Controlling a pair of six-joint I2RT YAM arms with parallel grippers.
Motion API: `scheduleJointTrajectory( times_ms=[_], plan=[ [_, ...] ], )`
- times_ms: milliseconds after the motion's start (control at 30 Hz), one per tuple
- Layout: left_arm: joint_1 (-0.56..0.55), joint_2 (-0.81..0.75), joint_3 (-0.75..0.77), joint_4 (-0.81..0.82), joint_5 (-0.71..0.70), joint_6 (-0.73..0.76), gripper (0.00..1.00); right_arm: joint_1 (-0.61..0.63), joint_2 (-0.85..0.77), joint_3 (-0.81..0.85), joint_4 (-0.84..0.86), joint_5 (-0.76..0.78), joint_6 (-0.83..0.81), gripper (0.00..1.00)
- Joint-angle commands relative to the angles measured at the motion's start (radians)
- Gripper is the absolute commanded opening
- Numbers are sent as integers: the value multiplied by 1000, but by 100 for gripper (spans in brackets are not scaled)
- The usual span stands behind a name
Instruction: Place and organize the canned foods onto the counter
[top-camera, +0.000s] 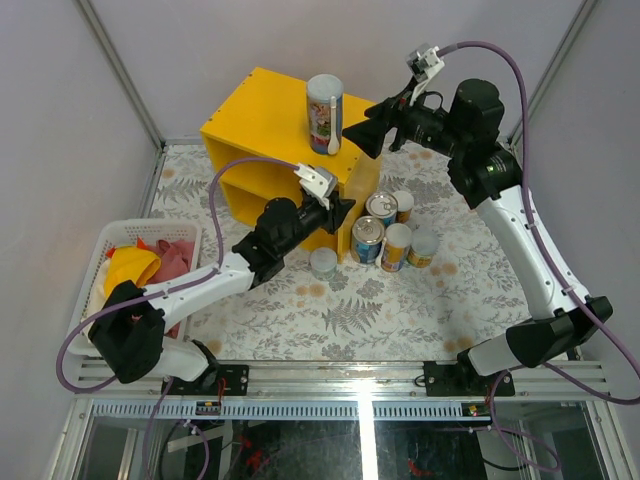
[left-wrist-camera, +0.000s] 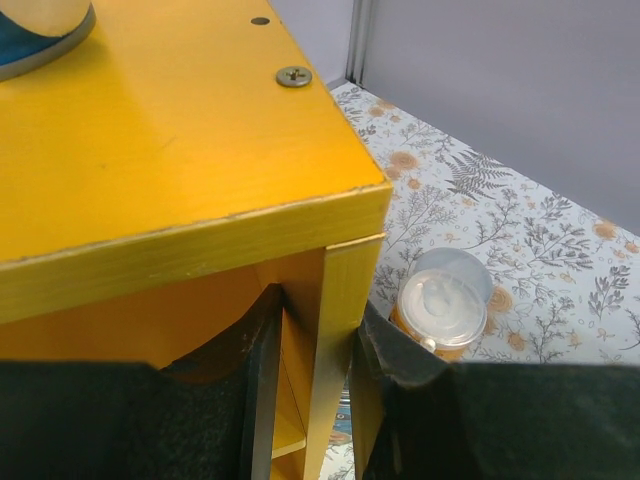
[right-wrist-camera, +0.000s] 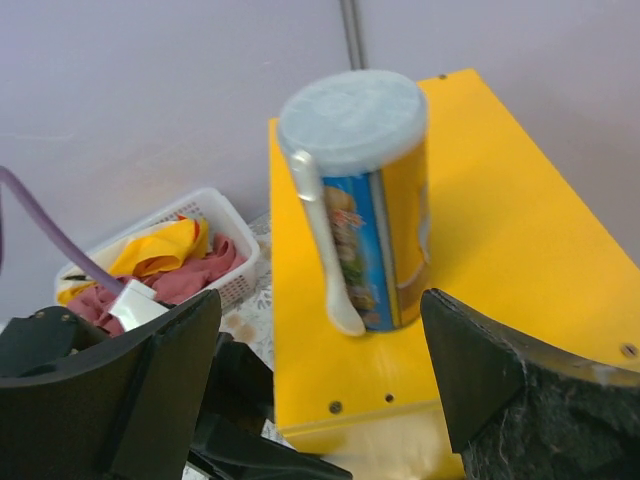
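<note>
Seen from above, a fern-printed tablecloth (top-camera: 330, 320) under plain grey walls carries a bright yellow wooden box-shaped counter (top-camera: 265, 115). Loose cylindrical cans (top-camera: 385, 235) stand right of the left gripper (top-camera: 340, 210).

In the left wrist view, its fingers clench the counter's corner upright.

In the right wrist view, the right gripper (right-wrist-camera: 322, 300) is released. Its fingers frame a tall yellow white-lidded can (right-wrist-camera: 380, 200) standing on the countertop, without touching it.

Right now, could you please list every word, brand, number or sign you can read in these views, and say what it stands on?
No text can be read in any view.
Tall can on the yellow counter: colourful label, print too blurred to read.
Cans standing beside the counter: labels too small to read.
</note>
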Motion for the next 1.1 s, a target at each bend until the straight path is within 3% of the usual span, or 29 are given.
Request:
scheduleJointTrajectory(
  times_ms=[0,400,1067],
  plan=[
    [-96,15,37,29,307,-111,0,37,10,80,-1,-59,-10,88],
    [-164,31,51,13,311,-113,0,65,64,143,-82,92,-67,88],
    [-223,70,79,10,314,-140,2,73,105,113,-65,147,-91,87]
  ],
)
